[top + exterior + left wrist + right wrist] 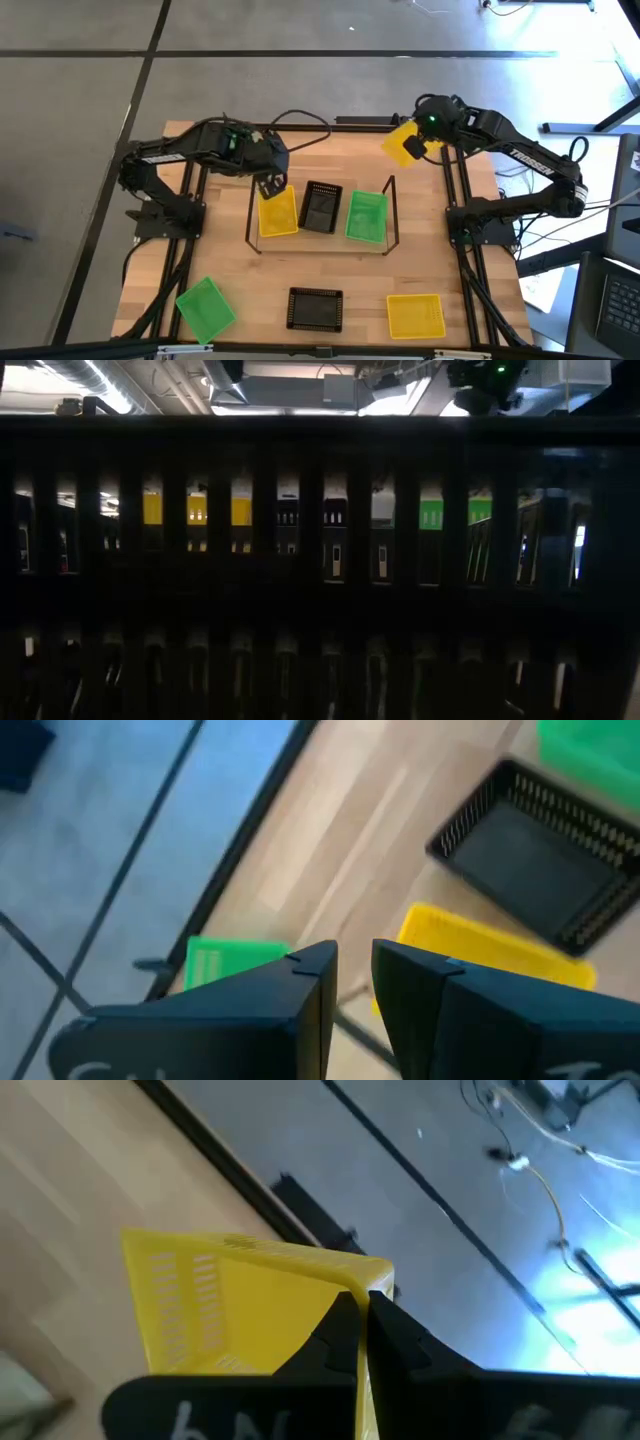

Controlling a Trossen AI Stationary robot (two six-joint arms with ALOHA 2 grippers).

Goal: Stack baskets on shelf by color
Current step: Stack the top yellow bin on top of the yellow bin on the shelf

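Gripping a yellow basket [402, 143] by its rim, the right hand [417, 148] holds it aloft over the desk's [225, 265] far right corner. The left hand [270, 186], fingers slightly parted and released, hovers at the shelf's [322, 240] yellow basket [278, 213], beside black [321, 206] and green [366, 216] ones.
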